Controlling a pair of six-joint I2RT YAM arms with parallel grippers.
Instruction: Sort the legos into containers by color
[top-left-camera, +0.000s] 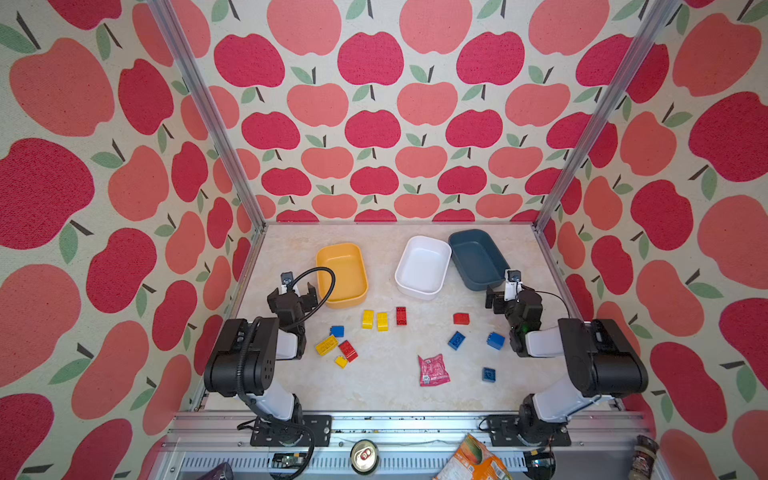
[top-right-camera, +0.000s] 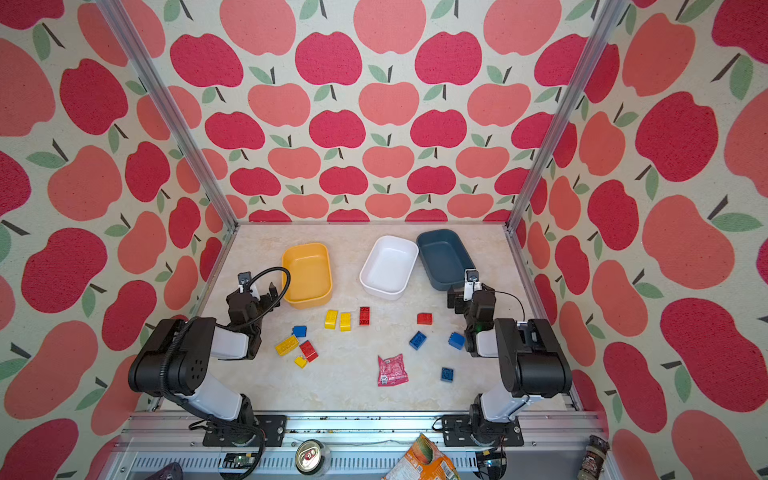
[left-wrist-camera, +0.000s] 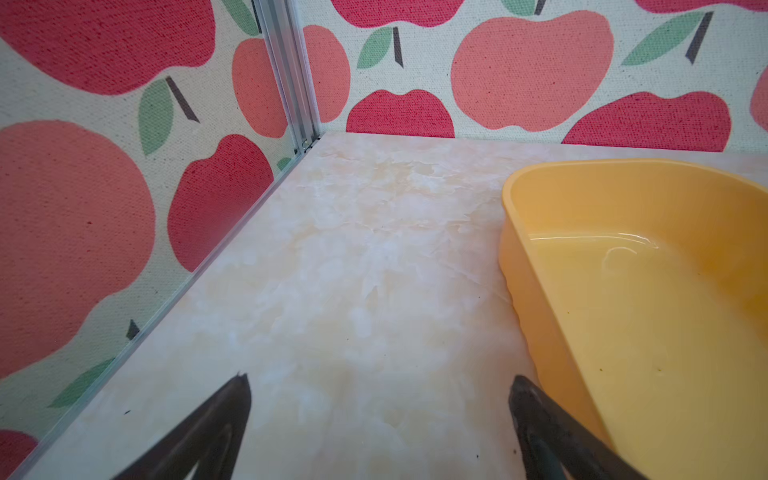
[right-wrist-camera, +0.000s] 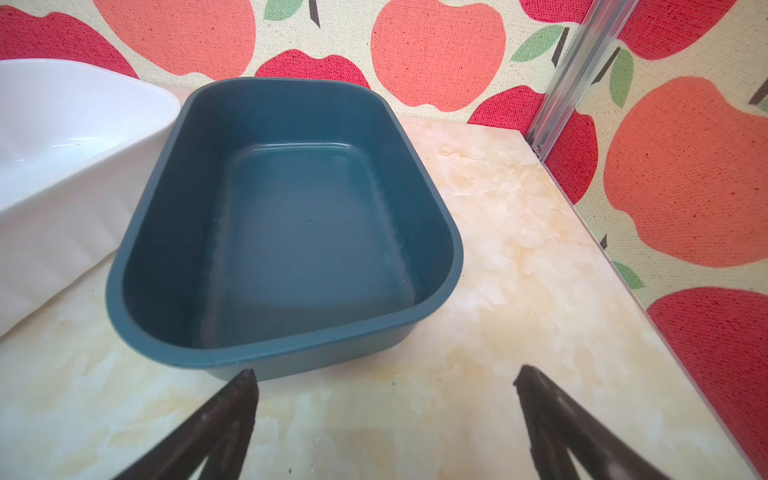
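In both top views the yellow-orange bin (top-left-camera: 343, 272) at 10 o'clock on the surface (top-left-camera: 386, 395), the white bin (top-left-camera: 422, 266) at 1 o'clock and the dark blue-grey bin (top-left-camera: 478, 257) at 2 o'clock all stand empty. The last two seem to sit rim against rim. The legos (top-left-camera: 382, 321) all lie loose on the surface: a yellow pair and a red brick (top-left-camera: 401, 316) near the centre, a mixed cluster (top-left-camera: 338, 348) at 8 o'clock, and blue bricks (top-left-camera: 456, 340) from 3 to 4 o'clock. A pink packet (top-left-camera: 433, 370) lies at 5 o'clock. The left pincer (top-left-camera: 291, 296) hangs beside the yellow-orange bin with jaws apart and holds nothing. The right pincer (top-left-camera: 494, 298), also spread and empty, hangs by the dark bin's near end.

I see several risks. The cluster's bricks touch, so wide jaws could close on two colours at once. The packet could pass for a red brick. No bin is red, so red needs one consistent home. A brick dropped near the shared rim could land in the wrong bin.

In the left wrist view one finger (left-wrist-camera: 540, 419) sits just beside the yellow-orange wall, so a sideways swing would likely shove that bin. Its floor is bare.

In the right wrist view the fingers (right-wrist-camera: 232, 411) stand wide over bare surface. The dark bin lies empty ahead with the white rim close against it, so a bump to either probably shifts both.
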